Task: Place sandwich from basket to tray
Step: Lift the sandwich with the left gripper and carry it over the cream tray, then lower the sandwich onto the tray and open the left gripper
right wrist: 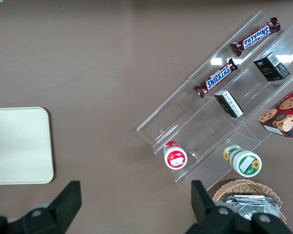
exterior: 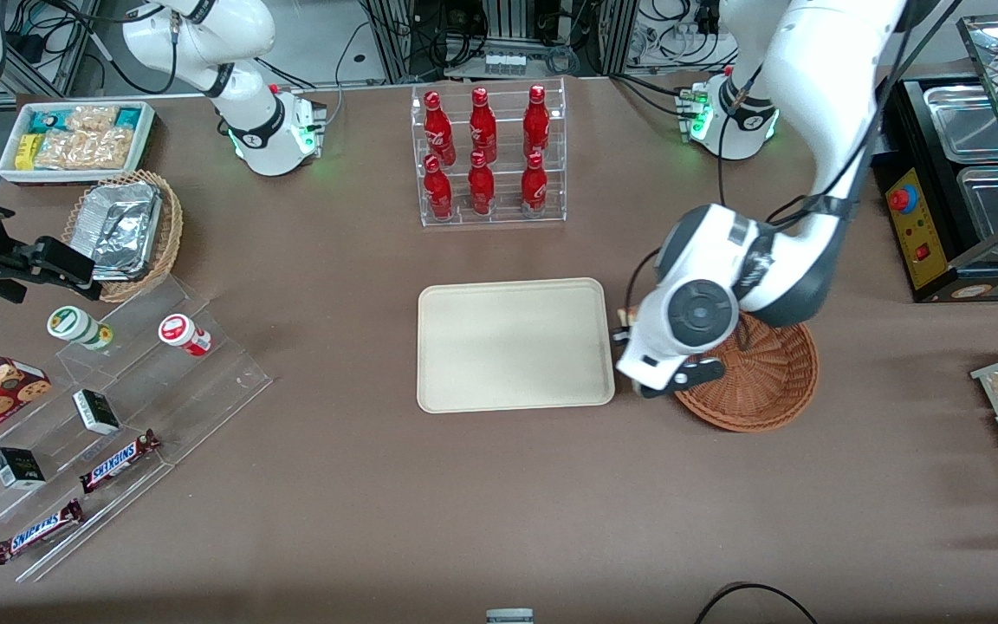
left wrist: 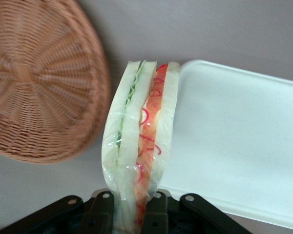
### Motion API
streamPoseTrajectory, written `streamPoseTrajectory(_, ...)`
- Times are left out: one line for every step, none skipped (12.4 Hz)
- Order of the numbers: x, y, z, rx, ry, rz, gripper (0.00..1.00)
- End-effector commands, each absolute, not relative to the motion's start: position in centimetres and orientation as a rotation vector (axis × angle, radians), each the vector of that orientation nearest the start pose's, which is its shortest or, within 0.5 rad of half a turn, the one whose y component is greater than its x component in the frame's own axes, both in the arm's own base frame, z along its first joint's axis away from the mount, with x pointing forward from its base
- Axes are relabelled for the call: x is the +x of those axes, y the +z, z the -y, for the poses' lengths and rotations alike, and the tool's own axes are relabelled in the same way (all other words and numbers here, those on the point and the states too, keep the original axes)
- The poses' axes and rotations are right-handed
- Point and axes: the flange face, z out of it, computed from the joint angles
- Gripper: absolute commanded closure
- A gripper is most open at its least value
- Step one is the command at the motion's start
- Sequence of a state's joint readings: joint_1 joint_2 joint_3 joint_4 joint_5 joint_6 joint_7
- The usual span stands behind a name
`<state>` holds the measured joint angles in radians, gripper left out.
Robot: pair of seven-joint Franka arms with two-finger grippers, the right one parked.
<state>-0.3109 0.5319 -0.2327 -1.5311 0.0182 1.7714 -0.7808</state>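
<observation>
Sandwich (left wrist: 139, 141) out of basket (exterior: 767, 381), clamped in gripper (left wrist: 132, 209) between basket and tray (exterior: 512, 342); 1 step left: setting it on the tray.

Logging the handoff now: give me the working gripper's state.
Left gripper: shut on the clear-wrapped triangular sandwich, between the reddish-brown wicker basket and the cream-beige tray.

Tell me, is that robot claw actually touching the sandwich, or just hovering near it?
Touching. In the left wrist view the gripper has its jaws pressed against both sides of the wrapped sandwich, holding it up between the basket and the tray.
</observation>
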Motion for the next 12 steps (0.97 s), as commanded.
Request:
streamPoseTrajectory(57.0,32.5,38.8,-3.018,0.385,0.404,0.97)
streamPoseTrajectory(56.4,31.8,40.7,-3.029,0.359,0.419,0.97)
streamPoseTrajectory(55.4,30.8,43.2,-3.044,0.327,0.423,0.97)
streamPoseTrajectory(54.6,29.8,45.2,-3.045,0.314,0.436,0.97)
streamPoseTrajectory(54.3,29.2,46.4,-3.041,0.296,0.435,0.97)
streamPoseTrajectory(54.3,28.8,47.3,-3.036,0.279,0.447,0.97)
streamPoseTrajectory(53.7,28.4,48.4,-3.032,0.276,0.456,0.97)
streamPoseTrajectory(53.3,28.0,49.6,-3.028,0.259,0.450,0.97)
streamPoseTrajectory(53.0,27.5,50.3,-3.019,0.254,0.460,0.97)
streamPoseTrajectory(52.4,27.0,51.3,-3.013,0.252,0.460,0.97)
streamPoseTrajectory(51.7,26.5,52.0,-3.000,0.234,0.458,0.97)
streamPoseTrajectory(51.7,26.1,52.3,-2.987,0.202,0.477,0.97)
